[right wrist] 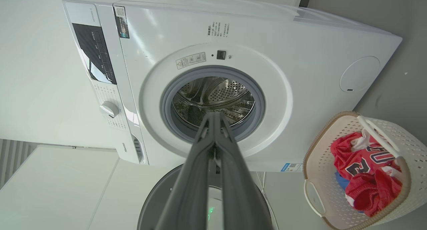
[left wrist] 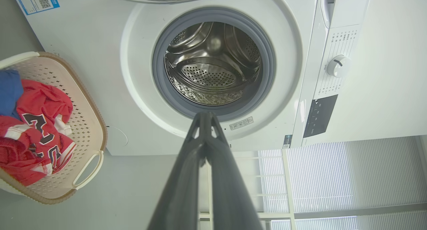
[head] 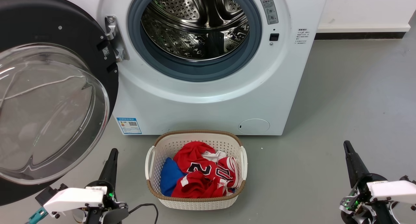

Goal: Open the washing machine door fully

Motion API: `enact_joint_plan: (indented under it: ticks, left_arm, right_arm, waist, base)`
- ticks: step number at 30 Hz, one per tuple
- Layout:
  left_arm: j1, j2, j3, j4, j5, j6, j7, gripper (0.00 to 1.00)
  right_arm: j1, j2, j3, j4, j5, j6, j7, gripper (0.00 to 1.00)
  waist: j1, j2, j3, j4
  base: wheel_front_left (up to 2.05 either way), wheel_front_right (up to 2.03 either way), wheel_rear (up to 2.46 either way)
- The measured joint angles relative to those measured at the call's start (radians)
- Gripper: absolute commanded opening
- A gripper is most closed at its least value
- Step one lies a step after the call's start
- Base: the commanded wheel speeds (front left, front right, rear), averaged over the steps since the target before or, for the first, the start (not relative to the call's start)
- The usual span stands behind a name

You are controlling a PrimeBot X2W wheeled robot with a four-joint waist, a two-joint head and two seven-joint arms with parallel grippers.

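The washing machine door (head: 48, 97) looks swung wide, so any last nudge from the left gripper (head: 112, 154) or right gripper (head: 347, 146), both closed empty, should be gentle.

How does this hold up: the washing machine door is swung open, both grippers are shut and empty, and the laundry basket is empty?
The laundry basket is not empty: the head view shows red jerseys and a blue cloth in it. The washing machine door is swung open, and the left gripper and right gripper are shut and empty.
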Motion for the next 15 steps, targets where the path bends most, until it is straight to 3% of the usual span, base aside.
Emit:
enact_joint_plan:
  ticks: [15]
  left_arm:
    - [-0.019,0.0,0.008,0.005,-0.109,-0.007,0.026,0.0]
  right_arm:
    - [-0.027,0.001,-0.009,0.014,0.102,0.0,0.03,0.0]
  waist:
    - [0.0,0.0,0.004,0.001]
  base:
    - [0.0,0.0,0.0]
